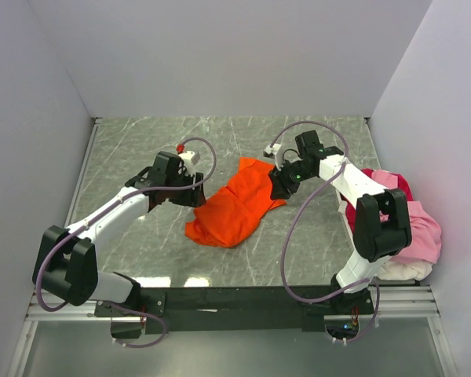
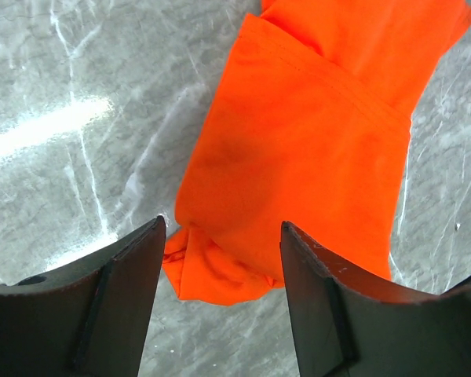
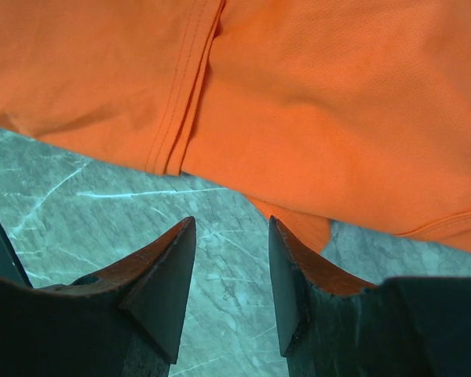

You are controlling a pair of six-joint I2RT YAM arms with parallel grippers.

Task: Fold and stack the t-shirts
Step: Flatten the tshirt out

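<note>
Left gripper (image 1: 198, 196) and right gripper (image 1: 279, 188) both spread and empty at opposite edges of the crumpled orange t-shirt (image 1: 235, 208) on the table (image 1: 141, 149); risked pinching bunched layers or a mere hem, skewing the fold.

No readable text, no labels, brands, numbers or signs visible

We see soft, matt, finely knit cloth with stitched hems in the orange t-shirt (image 1: 235, 208), a smooth, glossy, grey-veined, stone-like top on the table (image 1: 141, 149), and dark, matt, hard-looking plastic on the fingers (image 2: 118, 314) of the left gripper (image 2: 222, 222).
</note>
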